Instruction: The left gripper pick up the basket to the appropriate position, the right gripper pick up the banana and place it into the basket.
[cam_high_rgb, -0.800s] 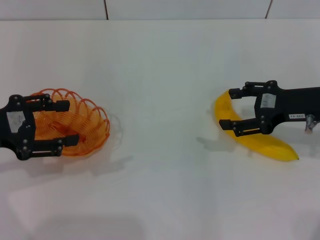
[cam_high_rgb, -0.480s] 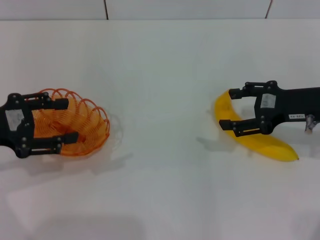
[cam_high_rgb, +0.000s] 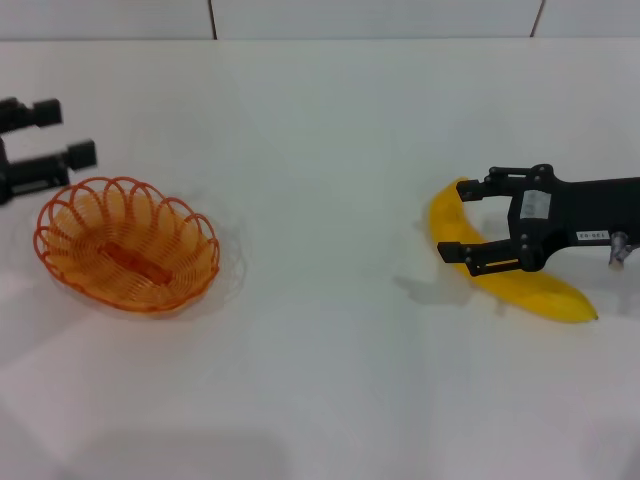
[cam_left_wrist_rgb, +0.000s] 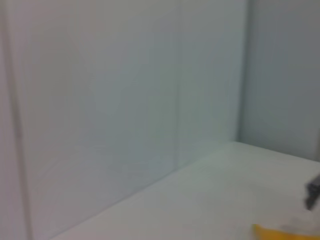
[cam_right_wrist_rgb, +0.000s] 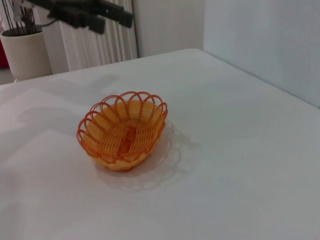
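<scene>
Orange wire basket, smooth yellow banana, matt white table, black metal right hand

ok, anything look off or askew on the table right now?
Nothing stands out. The basket sits upright and empty, with the left gripper open behind it, clear of the rim. The right gripper hovers above the intact banana, jaws open.

Pale wall panels meet a white table — the banana peeks in at its near edge.
</scene>
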